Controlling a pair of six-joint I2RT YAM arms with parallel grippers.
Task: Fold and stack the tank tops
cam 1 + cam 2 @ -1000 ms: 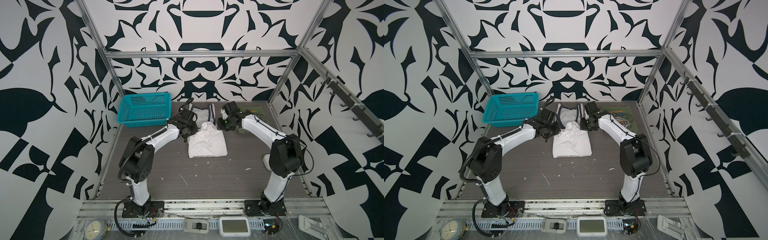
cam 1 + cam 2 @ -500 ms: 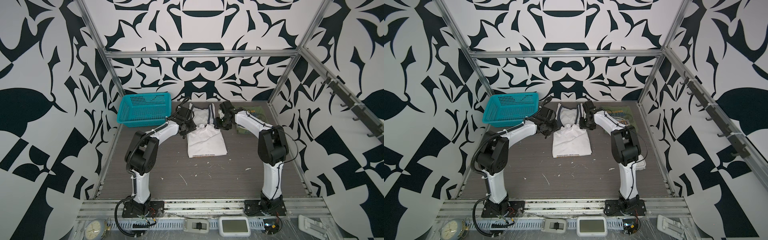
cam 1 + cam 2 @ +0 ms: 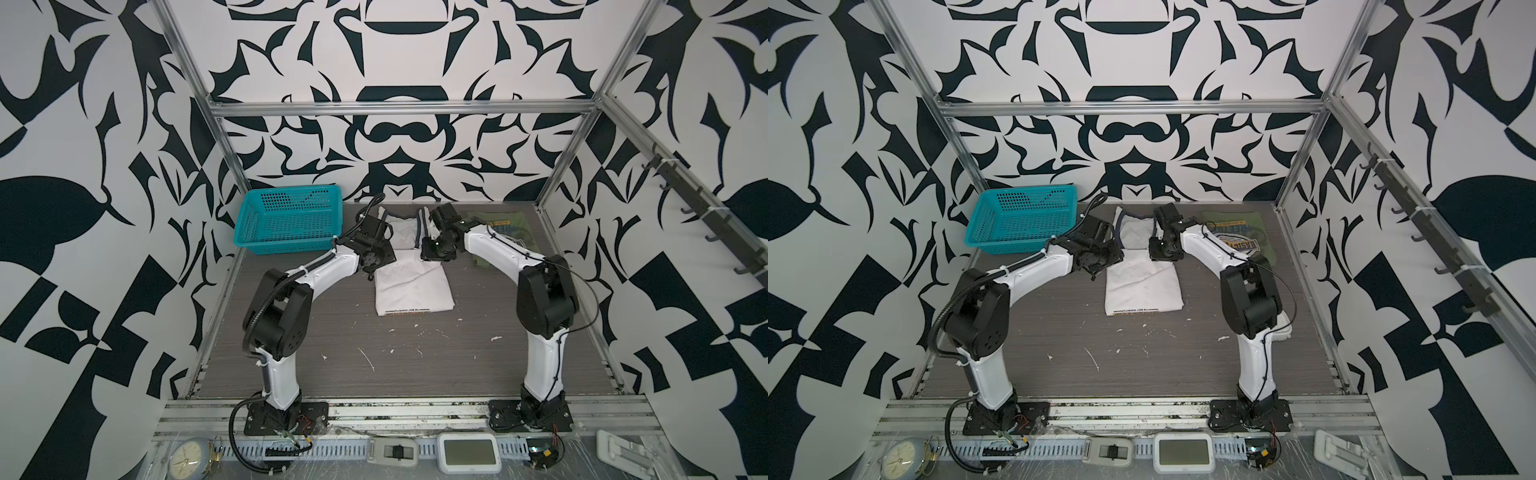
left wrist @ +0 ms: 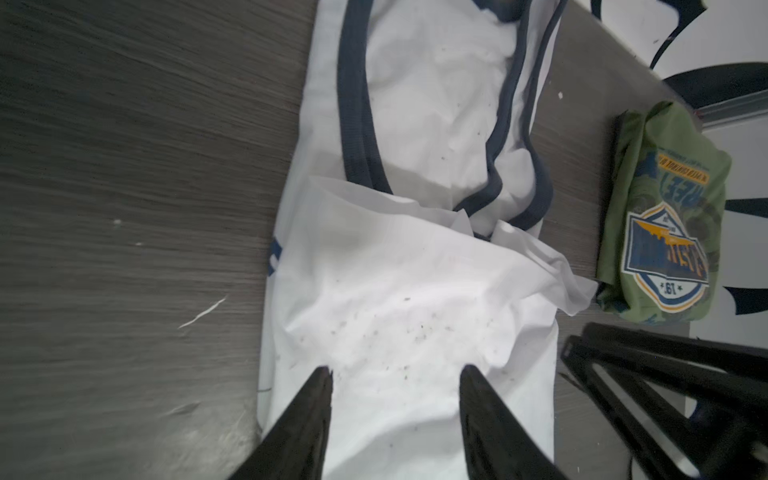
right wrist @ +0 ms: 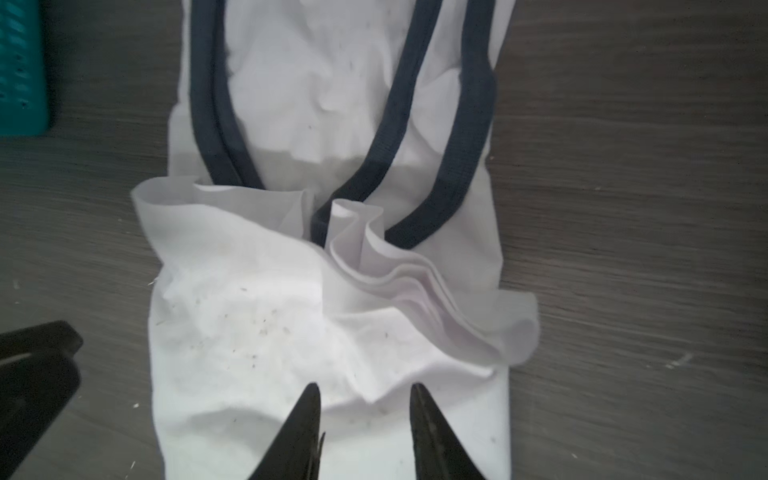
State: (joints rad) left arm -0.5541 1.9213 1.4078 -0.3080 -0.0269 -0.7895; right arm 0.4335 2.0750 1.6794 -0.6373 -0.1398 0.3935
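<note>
Left gripper and right gripper both hover with jaws parted and empty, directly over the white tank top at the far middle of the table. Its thin, rumpled, speckled cloth is doubled over itself, with the navy ribbed straps pointing far. The olive tank top lies folded at far right, badge print up.

Green tank top, left wrist view: badge print w/ "19" at its tip, seen upside down. Big letters in the badge & yellow band txt are too blurred to read. Letters "REE" sit beside the badge. White tank top: two lines of small print, one dark, one orange-brown, along the near edge, illegible. Clock: dial numerals too small.
</note>
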